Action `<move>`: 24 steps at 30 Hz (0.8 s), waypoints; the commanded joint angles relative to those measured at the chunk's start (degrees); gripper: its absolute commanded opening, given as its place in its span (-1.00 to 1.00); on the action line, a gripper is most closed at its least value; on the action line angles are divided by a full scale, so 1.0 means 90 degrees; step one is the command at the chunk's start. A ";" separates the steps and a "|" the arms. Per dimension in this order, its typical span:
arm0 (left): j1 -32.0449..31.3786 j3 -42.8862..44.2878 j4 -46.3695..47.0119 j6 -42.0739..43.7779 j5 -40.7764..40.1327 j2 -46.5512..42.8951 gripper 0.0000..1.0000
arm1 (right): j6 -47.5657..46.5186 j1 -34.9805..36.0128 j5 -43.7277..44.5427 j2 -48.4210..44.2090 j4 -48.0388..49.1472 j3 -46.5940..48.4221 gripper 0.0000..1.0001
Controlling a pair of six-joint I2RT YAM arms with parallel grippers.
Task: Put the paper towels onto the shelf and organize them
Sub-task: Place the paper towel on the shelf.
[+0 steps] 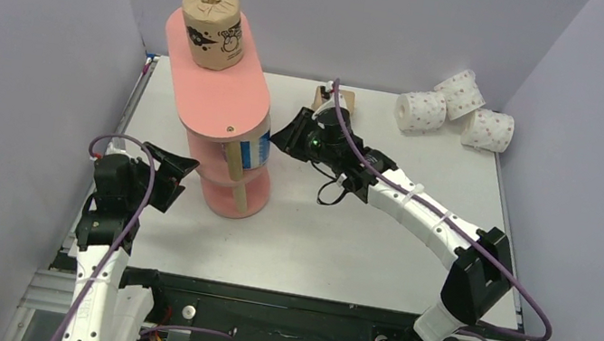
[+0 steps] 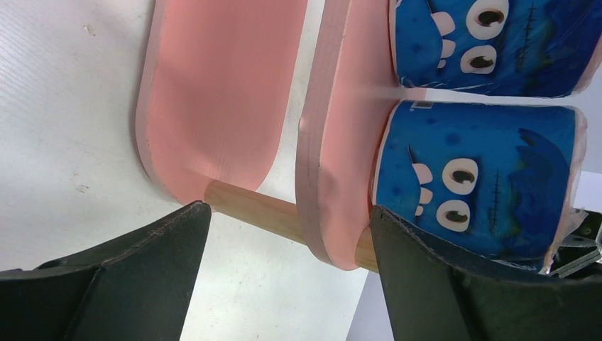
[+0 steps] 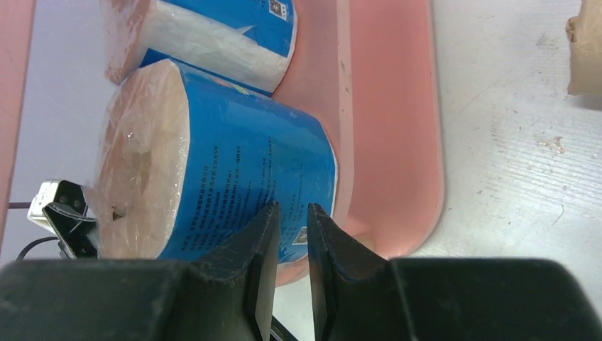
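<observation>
The salmon-pink shelf (image 1: 220,95) stands left of centre. One brown roll (image 1: 212,26) stands on its top board. Blue rolls (image 1: 256,150) sit on the middle tier; two show in the left wrist view (image 2: 475,181) and in the right wrist view (image 3: 234,163). My right gripper (image 1: 279,138) is at that tier, its jaws almost together and empty (image 3: 291,213), tips at the near blue roll. My left gripper (image 1: 184,172) is open at the shelf's lower left, jaws to the left of a wooden post (image 2: 287,213). Three white pink-dotted rolls (image 1: 456,111) lie at the back right.
Another brown roll (image 1: 334,101) lies on the table behind my right gripper and shows at the right wrist view's edge (image 3: 586,50). Grey walls close in the left, back and right. My right arm (image 1: 420,212) stretches across the table's middle.
</observation>
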 commanded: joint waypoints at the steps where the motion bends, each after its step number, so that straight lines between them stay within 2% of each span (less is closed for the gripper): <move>1: 0.0012 0.0326 0.0322 -0.0010 -0.0032 0.0006 0.62 | -0.0078 0.0181 -0.0091 0.0074 0.0167 0.0325 -0.63; 13: 0.0013 0.0409 0.0279 0.0014 -0.0079 0.0037 0.63 | -0.0102 0.0434 -0.0105 0.0239 0.0130 0.0396 -0.64; 20: 0.0012 0.0606 0.0622 -0.0347 -0.0206 0.0247 0.64 | -0.0068 0.0053 0.0050 -0.0207 0.0309 -0.0020 -0.63; 24: 0.0007 0.0965 0.0654 -0.0338 -0.0323 0.0541 0.64 | -0.0108 -0.0111 0.0088 -0.0214 0.0318 0.0102 -0.61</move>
